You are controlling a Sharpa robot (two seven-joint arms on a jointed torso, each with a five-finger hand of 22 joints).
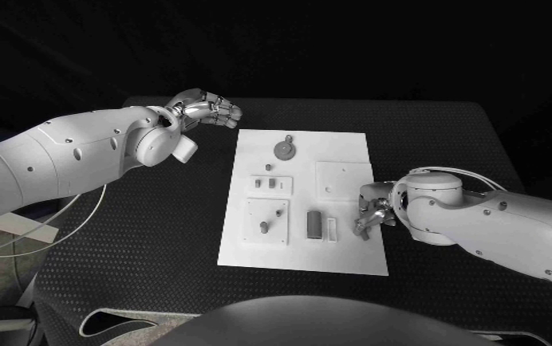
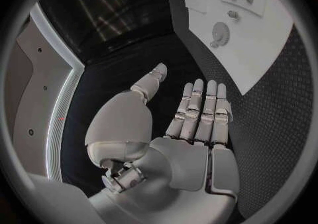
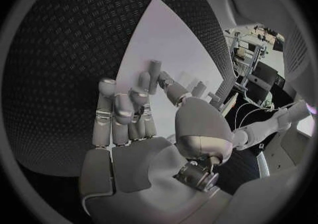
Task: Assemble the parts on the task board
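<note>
The left hand (image 1: 205, 112) hovers off the task board's (image 1: 301, 258) far left corner, fingers straight, side by side, holding nothing. Across the board lie a round part (image 1: 284, 150), small plates and a dark upright part (image 1: 314, 222). The right hand (image 1: 374, 212) sits low at the near right edge, fingers curled toward a pale bar (image 1: 333, 230). I'd close slowly and squarely there. Whether anything is actually pinched, I cannot tell; the fingertips hide it.
</note>
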